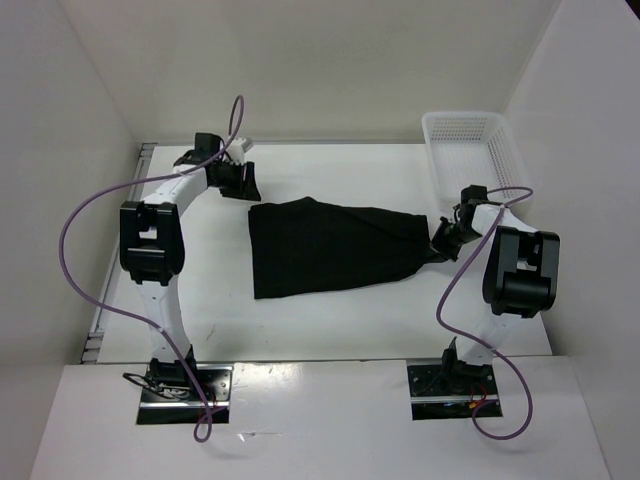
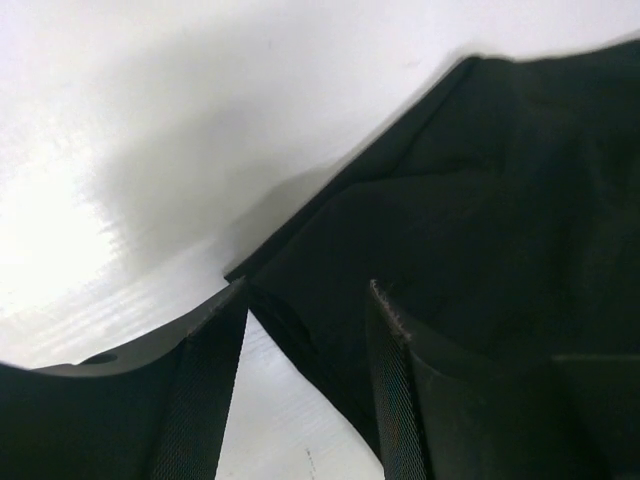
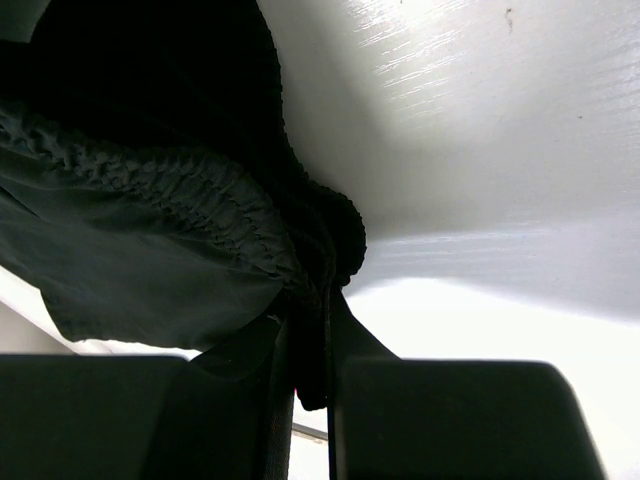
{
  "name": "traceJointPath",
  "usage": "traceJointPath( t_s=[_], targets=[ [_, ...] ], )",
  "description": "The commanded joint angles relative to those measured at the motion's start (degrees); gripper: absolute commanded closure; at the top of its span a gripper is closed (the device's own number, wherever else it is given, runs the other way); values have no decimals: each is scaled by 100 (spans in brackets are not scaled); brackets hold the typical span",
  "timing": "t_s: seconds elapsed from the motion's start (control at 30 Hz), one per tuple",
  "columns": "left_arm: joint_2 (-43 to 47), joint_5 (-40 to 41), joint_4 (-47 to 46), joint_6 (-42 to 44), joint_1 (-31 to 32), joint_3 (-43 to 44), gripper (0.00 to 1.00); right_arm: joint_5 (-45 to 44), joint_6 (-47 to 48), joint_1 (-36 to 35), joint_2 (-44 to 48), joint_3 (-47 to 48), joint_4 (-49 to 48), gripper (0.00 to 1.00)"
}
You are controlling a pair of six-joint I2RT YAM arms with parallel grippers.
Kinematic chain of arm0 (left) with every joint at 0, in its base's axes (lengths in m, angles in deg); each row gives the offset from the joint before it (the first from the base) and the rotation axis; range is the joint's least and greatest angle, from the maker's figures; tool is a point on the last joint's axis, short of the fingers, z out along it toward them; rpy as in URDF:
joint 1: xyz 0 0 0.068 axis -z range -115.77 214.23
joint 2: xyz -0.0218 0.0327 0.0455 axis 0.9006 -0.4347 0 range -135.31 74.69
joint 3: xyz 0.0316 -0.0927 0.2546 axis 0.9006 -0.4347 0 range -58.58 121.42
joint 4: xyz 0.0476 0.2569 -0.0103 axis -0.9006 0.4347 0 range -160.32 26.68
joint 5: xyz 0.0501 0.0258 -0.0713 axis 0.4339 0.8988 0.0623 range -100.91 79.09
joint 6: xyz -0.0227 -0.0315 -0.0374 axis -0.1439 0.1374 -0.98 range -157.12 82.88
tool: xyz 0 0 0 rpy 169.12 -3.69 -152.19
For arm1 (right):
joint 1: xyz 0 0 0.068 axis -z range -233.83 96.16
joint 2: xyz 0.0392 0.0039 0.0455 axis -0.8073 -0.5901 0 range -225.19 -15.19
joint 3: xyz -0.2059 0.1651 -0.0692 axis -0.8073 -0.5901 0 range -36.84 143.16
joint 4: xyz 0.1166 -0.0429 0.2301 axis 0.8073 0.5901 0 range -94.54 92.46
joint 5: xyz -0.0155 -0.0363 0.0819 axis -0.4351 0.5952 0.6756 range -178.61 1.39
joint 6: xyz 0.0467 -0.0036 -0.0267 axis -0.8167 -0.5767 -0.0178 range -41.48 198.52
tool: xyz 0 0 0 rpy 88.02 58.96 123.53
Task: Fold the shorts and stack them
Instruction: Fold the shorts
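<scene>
The shorts (image 1: 335,247) lie mid-frame on the tabletop (image 1: 330,330), perhaps half-folded; right fingers (image 3: 450,420) pinch the waistband (image 3: 200,200), left fingers (image 2: 480,410) gape around a corner (image 2: 270,290); stacking remains.

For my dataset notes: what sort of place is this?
Probably a lab robot test cell: bare white walls enclose a white table, a left arm and right arm are bolted at its near edge, and shorts and a mesh basket lie on it.

A robotics lab test cell: two arms (image 1: 150,250) bolted on metal plates (image 1: 185,397) at the edge of a white worktop (image 1: 330,325). Plain white panels (image 1: 60,110) box it in, and purple cables (image 1: 62,240) loop loosely.
</scene>
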Motion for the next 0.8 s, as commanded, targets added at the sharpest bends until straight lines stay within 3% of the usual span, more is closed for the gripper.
traceJointPath(
  t_s=[0.0,0.33,0.57,0.7,0.77],
  targets=[
    [-87,-191,-155,32,29,370,42,-7,80,-59,181,9,-121,100],
    [-746,3,548,32,134,783,40,-60,80,-59,128,9,-174,100],
    [-684,-226,496,32,134,730,73,-60,80,-59,181,-44,-174,100],
    [-737,-226,496,32,134,730,81,-60,80,-59,233,-44,-174,100],
    [-737,-147,373,32,134,678,89,-60,80,-59,234,-44,-174,100]
  ],
)
